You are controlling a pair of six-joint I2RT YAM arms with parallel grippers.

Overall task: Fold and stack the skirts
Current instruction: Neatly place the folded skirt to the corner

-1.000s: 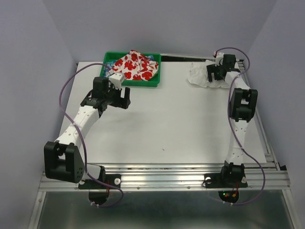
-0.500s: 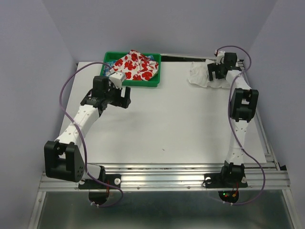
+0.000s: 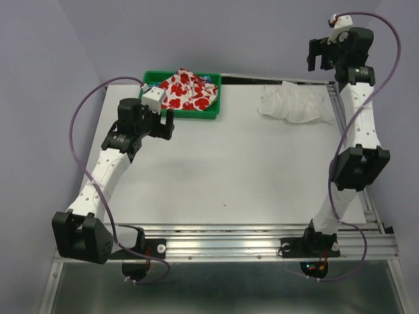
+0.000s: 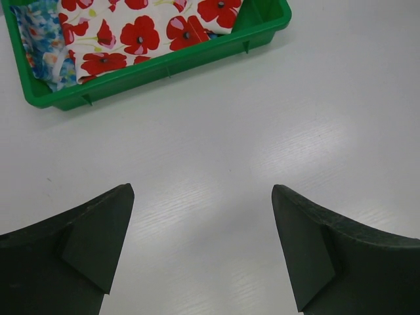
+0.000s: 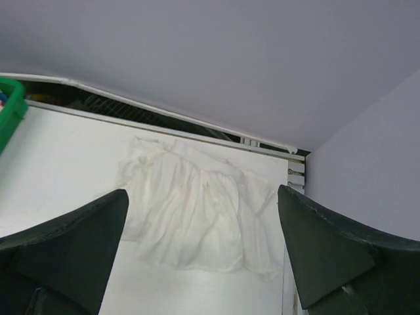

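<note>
The plain white ruffled skirt lies spread flat at the table's far right corner; it also shows in the right wrist view. The poppy-flowered skirt lies bunched in the green tray; it also shows in the left wrist view. My right gripper is open and empty, raised high above and behind the white skirt. My left gripper is open and empty, just in front of the tray above bare table.
A blue-patterned cloth lies under the poppy skirt at the tray's left end. Lilac walls close in the table at the back and sides. A metal rail runs along the right edge.
My right gripper has lifted off the white skirt and risen high toward the back wall, leaving the skirt on the table. My left arm has drawn slightly left and up, near the tray.
</note>
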